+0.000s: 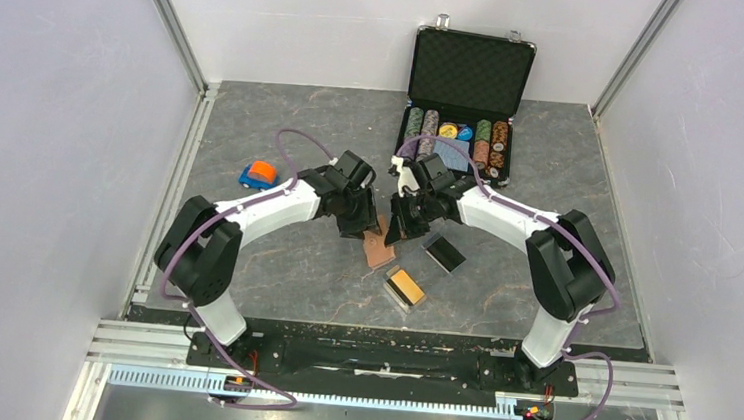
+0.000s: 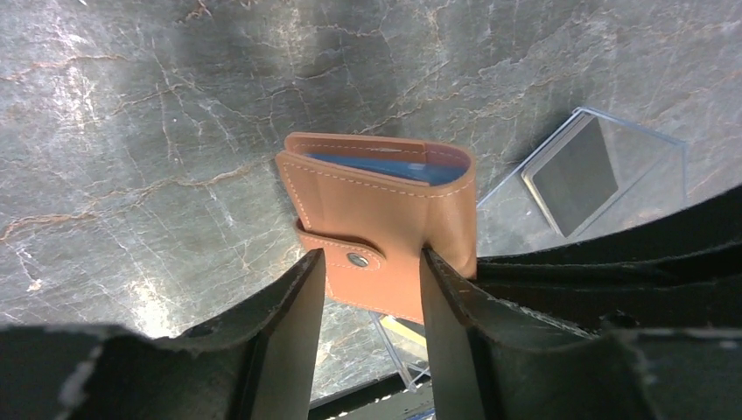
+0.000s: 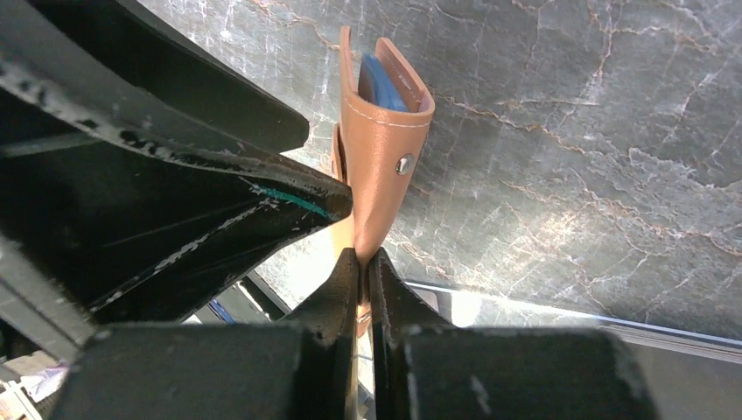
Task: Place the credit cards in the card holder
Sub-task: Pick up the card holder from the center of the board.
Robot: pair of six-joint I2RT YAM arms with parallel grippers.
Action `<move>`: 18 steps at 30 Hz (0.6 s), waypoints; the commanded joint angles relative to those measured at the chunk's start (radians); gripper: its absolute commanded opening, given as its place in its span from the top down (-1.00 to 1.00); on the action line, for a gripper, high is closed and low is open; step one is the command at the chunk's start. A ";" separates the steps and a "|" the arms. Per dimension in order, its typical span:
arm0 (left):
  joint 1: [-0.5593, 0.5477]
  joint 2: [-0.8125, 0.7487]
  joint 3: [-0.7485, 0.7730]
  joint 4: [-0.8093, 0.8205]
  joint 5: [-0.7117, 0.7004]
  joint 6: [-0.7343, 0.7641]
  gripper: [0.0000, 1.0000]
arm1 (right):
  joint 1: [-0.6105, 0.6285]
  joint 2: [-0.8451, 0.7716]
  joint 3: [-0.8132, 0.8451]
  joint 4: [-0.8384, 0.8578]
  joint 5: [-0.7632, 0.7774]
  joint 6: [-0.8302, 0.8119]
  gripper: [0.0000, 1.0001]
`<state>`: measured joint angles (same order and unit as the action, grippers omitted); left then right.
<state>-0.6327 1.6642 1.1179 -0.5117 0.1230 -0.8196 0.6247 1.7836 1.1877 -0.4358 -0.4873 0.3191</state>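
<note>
A gold credit card (image 1: 406, 286) is kept in one clear box (image 1: 389, 283), a black credit card (image 1: 444, 253) in another. The card holder (image 2: 385, 210), blue inside, is pinched at its edge by the right gripper (image 3: 363, 262). It is straddled by the left gripper (image 2: 372, 254), whose fingers are spread; contact cannot be told. Both arms are angled inward.

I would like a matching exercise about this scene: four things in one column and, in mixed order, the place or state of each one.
Things:
1. card holder
2. gold-orange card
3. black card
4. poker-chip case

Places or states:
A. open, at the far edge of the table
B. in the nearer clear box
C. pinched by the fingers of the right gripper
D. in the farther clear box

Pairs: 1-C, 2-B, 3-D, 4-A
</note>
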 commanded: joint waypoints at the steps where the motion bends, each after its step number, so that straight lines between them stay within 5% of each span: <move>1: -0.009 0.037 0.041 -0.048 -0.045 0.045 0.02 | 0.004 -0.065 -0.005 0.013 -0.024 0.019 1.00; 10: -0.010 0.049 -0.009 -0.021 -0.008 0.038 0.10 | 0.004 -0.087 0.010 0.013 -0.001 0.032 1.00; 18: -0.010 0.026 -0.051 -0.054 -0.050 0.034 0.38 | 0.003 -0.101 0.017 0.011 0.019 0.033 1.00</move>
<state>-0.6373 1.7100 1.1034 -0.5148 0.1204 -0.8131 0.6277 1.7565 1.1790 -0.4538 -0.4667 0.3408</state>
